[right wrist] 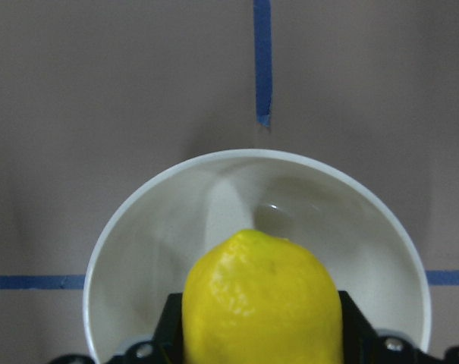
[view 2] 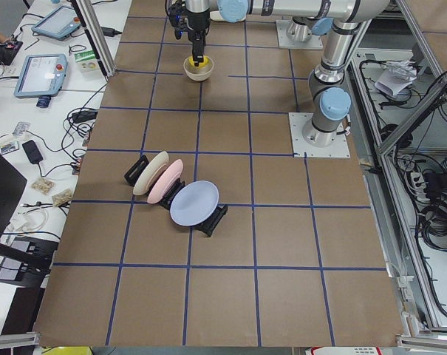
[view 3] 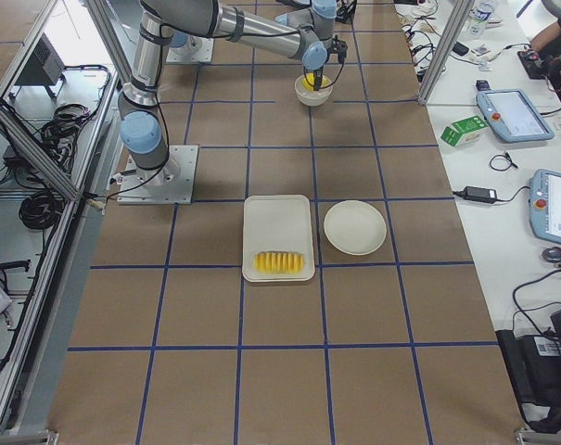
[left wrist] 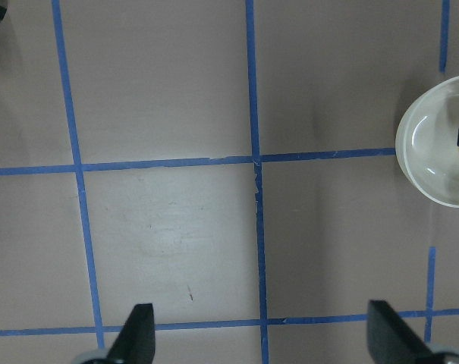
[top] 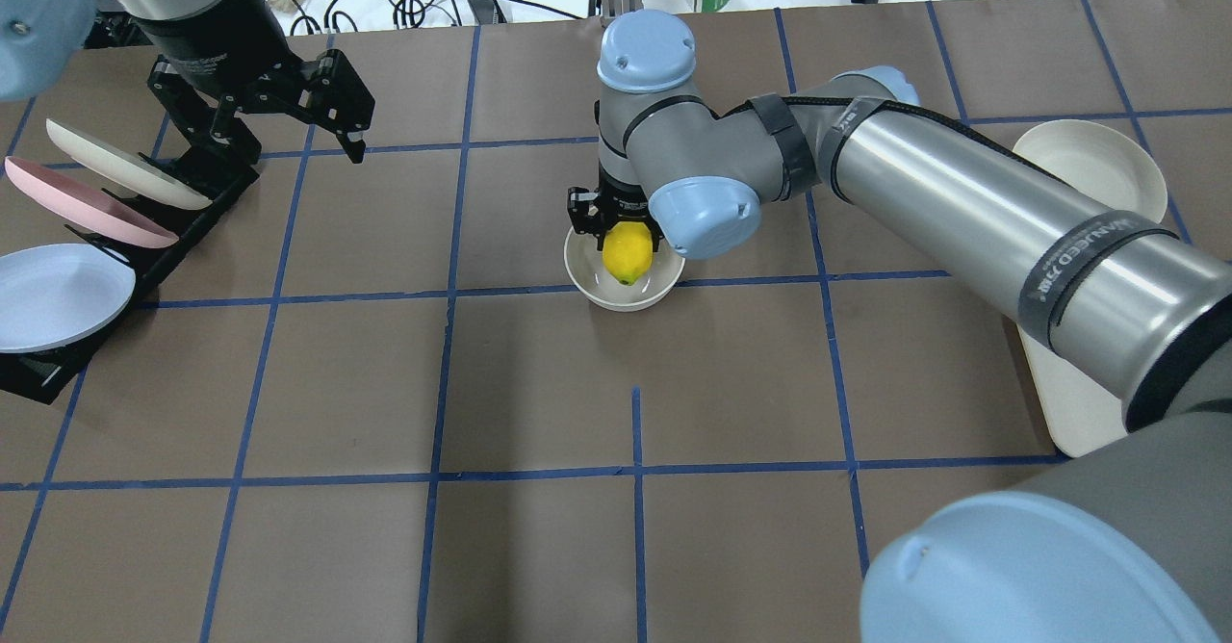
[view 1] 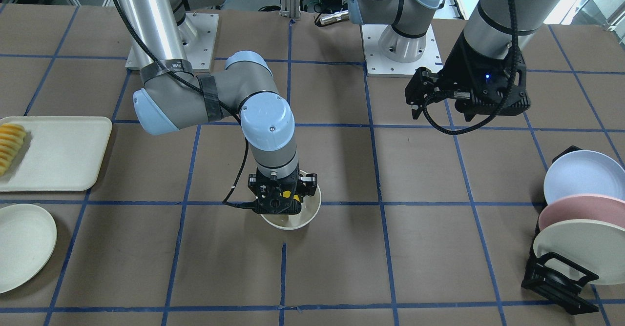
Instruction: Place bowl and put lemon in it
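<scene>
Right pincer (view 1: 281, 200) clamped on lemon (right wrist: 261, 303), held over bowl (top: 589, 282) on surface (top: 539, 383). Left pincer (left wrist: 261, 330) spread wide, empty, raised well apart from bowl.

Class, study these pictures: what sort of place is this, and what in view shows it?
Most likely a robotics lab or test cell: two robot arms bolted to a table marked with a blue tape grid, with teach pendants and loose cables alongside it.

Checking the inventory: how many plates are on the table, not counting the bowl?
4. Three stand in the black rack: a blue plate, a pink plate and a racked cream plate. The fourth, a flat cream plate, lies beside the tray. None appears hidden.
</scene>
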